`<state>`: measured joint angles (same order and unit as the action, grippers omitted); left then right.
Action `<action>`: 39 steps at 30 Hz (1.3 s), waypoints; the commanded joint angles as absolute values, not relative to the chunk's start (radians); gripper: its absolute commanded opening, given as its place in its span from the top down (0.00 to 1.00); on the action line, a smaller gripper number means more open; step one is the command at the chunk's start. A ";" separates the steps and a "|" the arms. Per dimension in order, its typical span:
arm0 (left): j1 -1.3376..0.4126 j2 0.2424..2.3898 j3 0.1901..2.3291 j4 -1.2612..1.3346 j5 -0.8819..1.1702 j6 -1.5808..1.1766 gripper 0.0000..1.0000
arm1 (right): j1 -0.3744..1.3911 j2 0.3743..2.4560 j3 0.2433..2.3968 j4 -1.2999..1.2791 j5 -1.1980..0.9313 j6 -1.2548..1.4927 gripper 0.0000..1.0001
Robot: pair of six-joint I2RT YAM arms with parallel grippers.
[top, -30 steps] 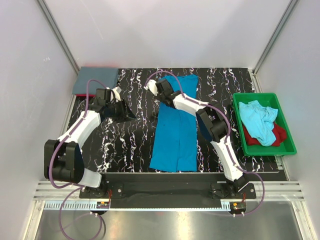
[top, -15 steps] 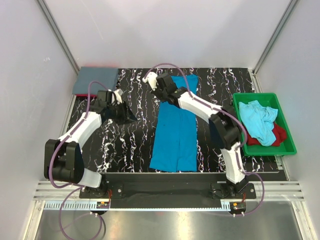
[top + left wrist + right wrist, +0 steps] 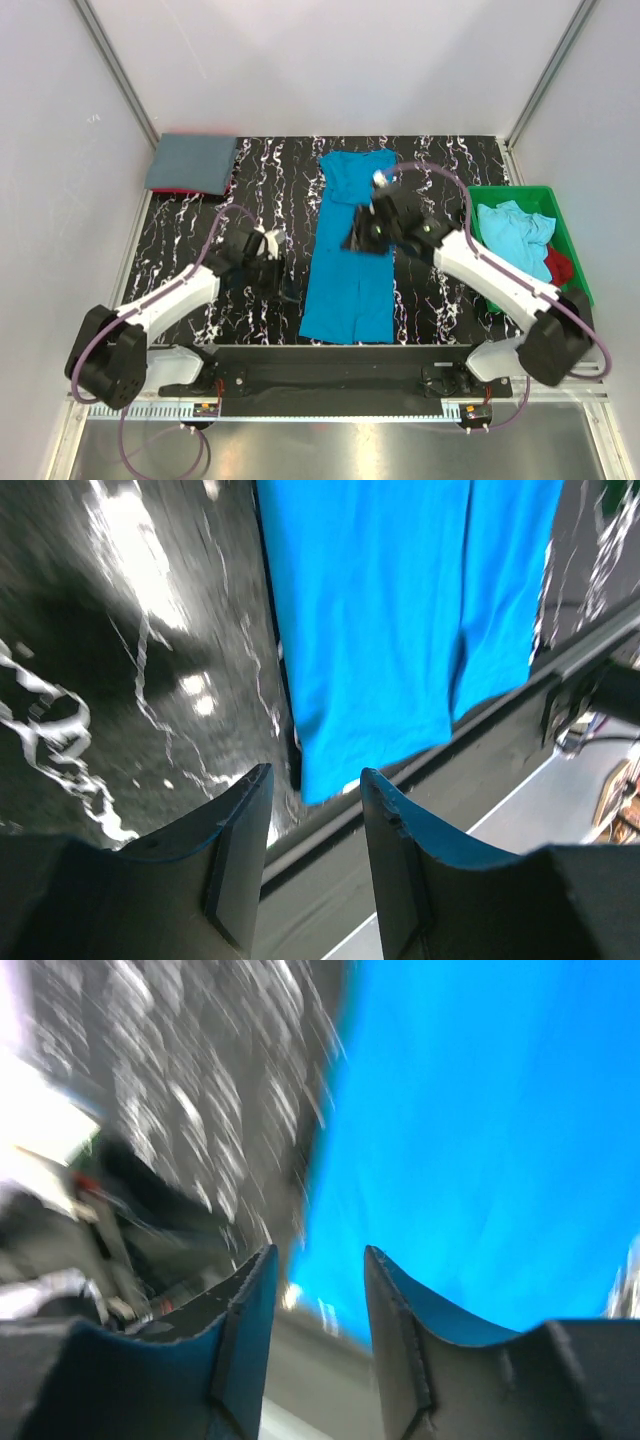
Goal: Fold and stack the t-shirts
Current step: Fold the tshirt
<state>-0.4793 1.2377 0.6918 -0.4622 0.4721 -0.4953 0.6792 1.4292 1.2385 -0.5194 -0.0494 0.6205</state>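
Note:
A bright turquoise-blue t-shirt point(image 3: 352, 270) lies folded into a long narrow strip down the middle of the black marbled table point(image 3: 250, 180). My right gripper point(image 3: 358, 238) hovers over its middle, open and empty; the blurred right wrist view shows the turquoise t-shirt point(image 3: 480, 1130) ahead of my right gripper point(image 3: 320, 1260). My left gripper point(image 3: 283, 290) is open beside the strip's near left side. In the left wrist view the turquoise t-shirt point(image 3: 390, 610) ends at its near hem ahead of my left gripper point(image 3: 315, 790), which holds nothing. A folded slate grey-blue t-shirt point(image 3: 190, 163) sits back left.
A green tray point(image 3: 578, 275) at the right holds a crumpled light aqua t-shirt point(image 3: 515, 240) on a red one point(image 3: 560, 268). A red edge point(image 3: 168, 190) shows under the grey-blue stack. The table's dark front rail point(image 3: 350, 356) runs just past the turquoise hem.
My right arm pulled back from the shirt's far end to above its middle and its jaws widened. My left arm swung nearer, toward the shirt's near left side.

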 commanded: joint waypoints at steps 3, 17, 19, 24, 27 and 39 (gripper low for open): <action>-0.615 1.158 0.583 -0.377 0.430 -0.586 0.54 | 0.693 1.195 0.895 -0.687 -0.207 0.969 0.50; -0.776 1.198 0.453 -0.223 0.330 -0.721 0.51 | 0.695 0.905 0.614 -0.846 -0.210 1.069 0.33; -0.778 1.218 0.443 -0.203 0.331 -0.735 0.51 | 0.695 0.913 0.574 -0.802 -0.230 1.077 0.35; -0.784 1.232 0.436 -0.161 0.328 -0.762 0.54 | 0.695 0.951 0.554 -0.741 -0.177 1.060 0.43; -0.784 1.236 0.434 -0.152 0.322 -0.772 0.57 | 0.695 0.980 0.548 -0.723 -0.126 1.040 0.46; -0.807 1.221 0.423 -0.121 0.330 -0.838 0.76 | 0.693 1.005 0.451 -0.627 -0.130 1.058 0.50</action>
